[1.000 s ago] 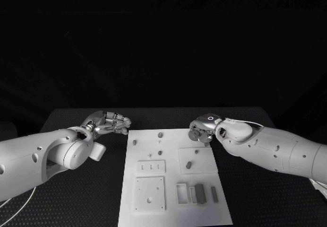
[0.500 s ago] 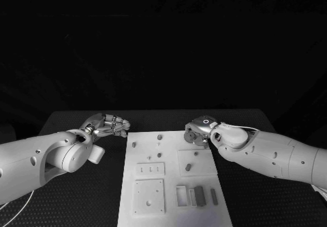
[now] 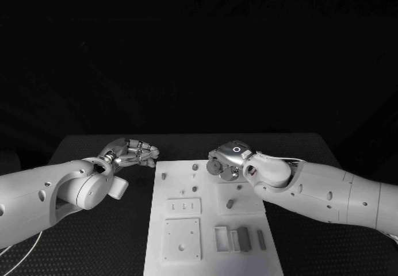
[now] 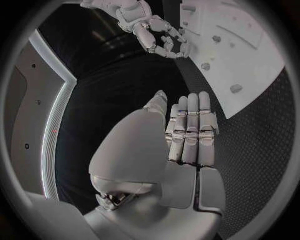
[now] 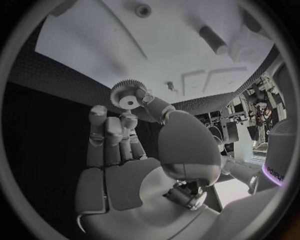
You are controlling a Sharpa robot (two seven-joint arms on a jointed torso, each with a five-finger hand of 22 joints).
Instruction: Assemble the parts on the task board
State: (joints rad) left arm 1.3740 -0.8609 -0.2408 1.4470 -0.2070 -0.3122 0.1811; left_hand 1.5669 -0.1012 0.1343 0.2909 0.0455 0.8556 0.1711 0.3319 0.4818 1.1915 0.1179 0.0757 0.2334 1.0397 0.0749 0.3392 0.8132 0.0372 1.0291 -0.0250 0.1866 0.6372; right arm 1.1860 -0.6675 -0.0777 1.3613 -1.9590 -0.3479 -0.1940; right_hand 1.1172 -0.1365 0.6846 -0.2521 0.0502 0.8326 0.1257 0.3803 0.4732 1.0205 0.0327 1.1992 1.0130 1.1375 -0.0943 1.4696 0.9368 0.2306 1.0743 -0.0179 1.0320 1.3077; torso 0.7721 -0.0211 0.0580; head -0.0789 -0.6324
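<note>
The right silver many-fingered hand [image 3: 225, 163] hangs over the far end of the flat white task board [image 3: 211, 250], pinching a small toothed grey gear [image 5: 129, 95] between thumb and fingertip — in the right wrist view the gear sits at the tips of the fingers, above the board's surface, with a round peg [image 5: 143, 10] and a short dark cylinder [image 5: 213, 40] on the board beyond it. The left silver hand [image 3: 133, 152] hovers just beside the board's far left corner above the black table [image 3: 99, 241], grasping nothing — its fingers [image 4: 190, 127] lie straight and close together. Small grey parts [image 3: 243, 236] stand near the board's far end.
</note>
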